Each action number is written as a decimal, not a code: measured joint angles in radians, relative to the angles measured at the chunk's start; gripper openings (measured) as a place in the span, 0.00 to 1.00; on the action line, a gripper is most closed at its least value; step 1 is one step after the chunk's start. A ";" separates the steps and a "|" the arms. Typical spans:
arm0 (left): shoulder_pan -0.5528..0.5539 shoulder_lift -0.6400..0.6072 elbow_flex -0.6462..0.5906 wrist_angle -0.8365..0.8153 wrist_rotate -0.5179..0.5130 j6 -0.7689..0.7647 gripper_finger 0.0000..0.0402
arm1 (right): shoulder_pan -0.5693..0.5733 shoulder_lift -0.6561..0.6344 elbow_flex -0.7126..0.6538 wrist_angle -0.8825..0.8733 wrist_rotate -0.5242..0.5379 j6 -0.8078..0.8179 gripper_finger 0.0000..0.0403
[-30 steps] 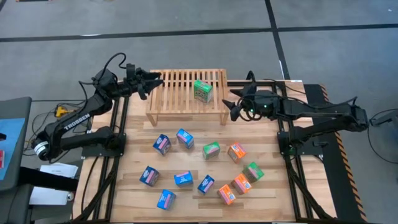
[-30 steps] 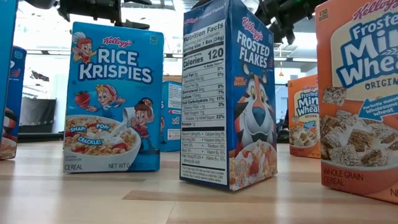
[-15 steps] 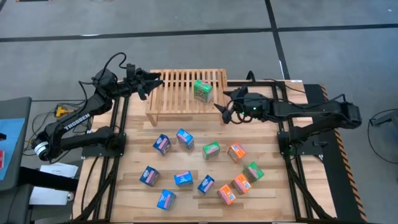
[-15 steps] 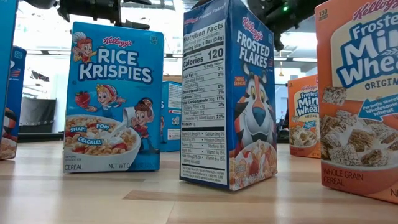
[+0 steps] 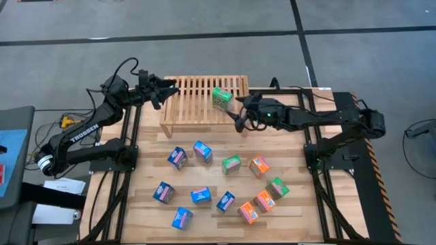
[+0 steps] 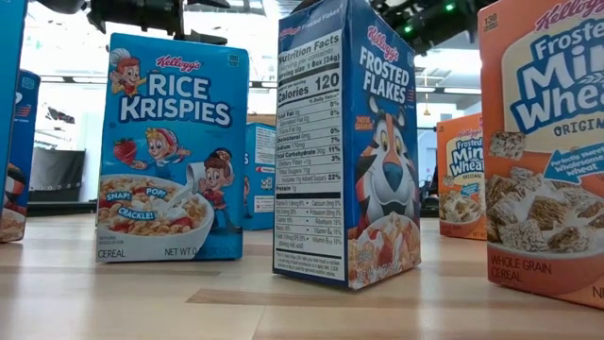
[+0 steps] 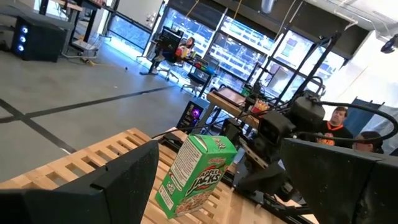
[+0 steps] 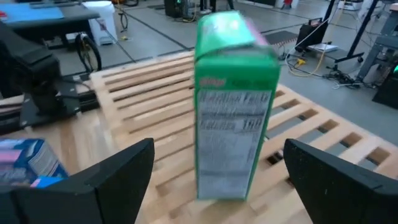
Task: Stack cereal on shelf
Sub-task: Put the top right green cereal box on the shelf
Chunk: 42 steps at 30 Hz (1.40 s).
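We log a green Apple Jacks box (image 5: 221, 98) on the shelf (image 5: 194, 95); right gripper (image 5: 240, 114) beside it, fingers wide; left gripper (image 5: 165, 90) wide at the shelf's other end.

Even overhead light, soft shadows; bright windows (image 7: 249, 46) glare behind, green cereal box (image 8: 235, 106) blurred close up
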 joint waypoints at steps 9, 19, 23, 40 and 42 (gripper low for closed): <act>0.000 0.000 0.000 -0.001 -0.005 0.024 0.81 | -0.029 0.115 0.110 -0.043 -0.001 -0.023 0.92; 0.000 0.001 0.000 -0.032 -0.007 0.054 0.81 | -0.043 0.135 0.136 -0.065 -0.026 -0.023 0.72; 0.000 0.001 0.000 -0.043 -0.007 0.077 0.81 | -0.050 0.135 0.136 -0.064 -0.026 -0.018 0.67; 0.000 0.085 0.000 -0.052 0.093 0.070 0.81 | -0.064 0.135 0.136 -0.064 -0.101 0.023 0.60; 0.000 0.085 0.000 -0.045 0.093 0.072 0.81 | -0.064 0.135 0.136 -0.064 -0.101 0.023 0.57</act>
